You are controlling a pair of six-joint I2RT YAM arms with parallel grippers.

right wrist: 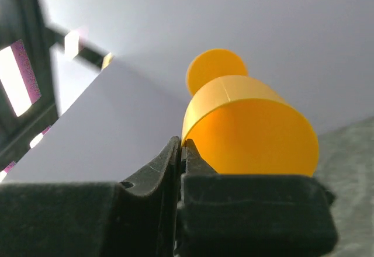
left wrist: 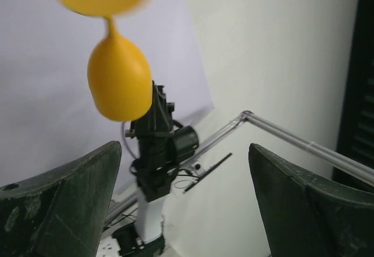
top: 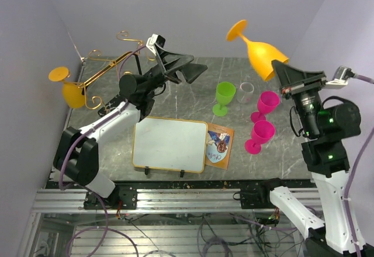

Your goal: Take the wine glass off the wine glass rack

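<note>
An orange wine glass hangs in the air at the back right, tilted with its foot up. My right gripper is shut on its rim. The right wrist view shows both fingers pinching the rim of this glass at the gripper. My left gripper is raised over the table's middle, open and empty. In the left wrist view the held glass shows beyond that open gripper. The wine glass rack stands at the back left, with a second orange glass hanging from a gold arm.
A green glass, a clear glass and two pink glasses stand at the right of the table. A whiteboard and a picture card lie near the front. Purple walls close in on the left and the back.
</note>
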